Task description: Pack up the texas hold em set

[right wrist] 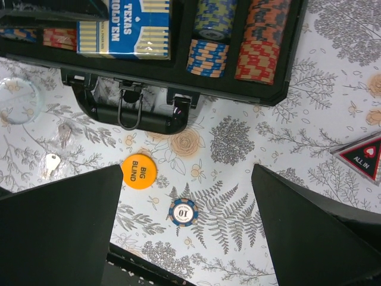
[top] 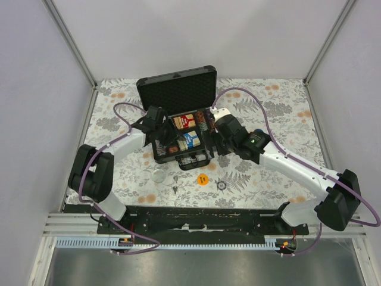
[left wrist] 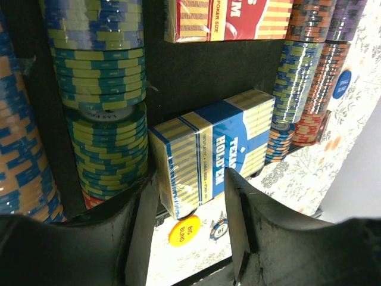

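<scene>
The black case (top: pixel 177 89) lies open mid-table with its lid up at the back. Rows of striped chips (left wrist: pixel 101 59) fill its slots, with a red deck (left wrist: pixel 232 18) and a blue deck (left wrist: pixel 214 143) in the middle. My left gripper (left wrist: pixel 190 179) is open inside the case, its fingers straddling the blue deck's near end, with a gap on the right side. My right gripper (right wrist: pixel 187 170) is open and empty above the table in front of the case. An orange Big Blind button (right wrist: pixel 138 171) and a blue 10 chip (right wrist: pixel 183 211) lie below it.
The case handle (right wrist: pixel 131 110) faces the near edge. Two small keys (right wrist: pixel 56 161) and a clear round disc (right wrist: pixel 18 101) lie left of the orange button. A triangular All In marker (right wrist: pixel 363 156) lies to the right. A blue Small Blind button (left wrist: pixel 342 83) lies beside the case.
</scene>
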You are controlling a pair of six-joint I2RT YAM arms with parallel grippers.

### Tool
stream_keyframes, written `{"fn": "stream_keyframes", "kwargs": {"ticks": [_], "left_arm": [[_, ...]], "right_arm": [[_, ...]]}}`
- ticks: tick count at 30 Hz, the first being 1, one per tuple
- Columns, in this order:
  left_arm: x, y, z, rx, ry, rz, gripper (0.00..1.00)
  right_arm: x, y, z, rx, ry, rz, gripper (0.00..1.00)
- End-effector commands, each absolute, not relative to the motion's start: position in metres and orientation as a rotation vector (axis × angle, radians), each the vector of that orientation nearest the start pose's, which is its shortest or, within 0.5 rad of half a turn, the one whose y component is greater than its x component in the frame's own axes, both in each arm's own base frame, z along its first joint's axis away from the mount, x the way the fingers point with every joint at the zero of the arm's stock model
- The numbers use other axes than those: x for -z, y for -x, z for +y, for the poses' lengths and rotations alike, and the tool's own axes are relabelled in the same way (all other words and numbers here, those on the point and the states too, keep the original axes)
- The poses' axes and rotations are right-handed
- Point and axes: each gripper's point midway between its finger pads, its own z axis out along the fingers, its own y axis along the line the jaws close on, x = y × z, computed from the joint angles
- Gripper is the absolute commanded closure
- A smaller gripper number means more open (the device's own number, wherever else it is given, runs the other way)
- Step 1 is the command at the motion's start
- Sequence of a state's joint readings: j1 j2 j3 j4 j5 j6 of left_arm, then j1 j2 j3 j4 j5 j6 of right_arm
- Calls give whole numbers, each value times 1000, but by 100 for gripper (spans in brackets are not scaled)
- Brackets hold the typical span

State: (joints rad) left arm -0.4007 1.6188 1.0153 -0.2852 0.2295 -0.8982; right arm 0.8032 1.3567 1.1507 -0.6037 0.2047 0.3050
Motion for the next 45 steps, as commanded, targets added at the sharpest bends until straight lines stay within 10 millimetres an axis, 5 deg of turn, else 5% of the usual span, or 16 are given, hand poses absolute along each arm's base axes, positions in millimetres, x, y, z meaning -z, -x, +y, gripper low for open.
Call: {"fn": "stream_keyframes", "kwargs": {"ticks": [1,16,24,31,45], "left_arm": [[-91,-348,-228,791,422,2569,47],[-107,-356,-238,793,168,2534,55],[-127,-363,-223,678,117,2470,41],[-147,-384,-228,681,57,2382,40],[-102,-377,-255,788,-39,2490,50]], "right_arm": [[-198,-289,238,-270,343,2268,3],[-188,-309,218,-279,117,2324,5],[-187,-311,218,-282,105,2330,5],[-185,-313,224,-290,118,2340,5],[-182,-312,224,-295,113,2352,7]]}}
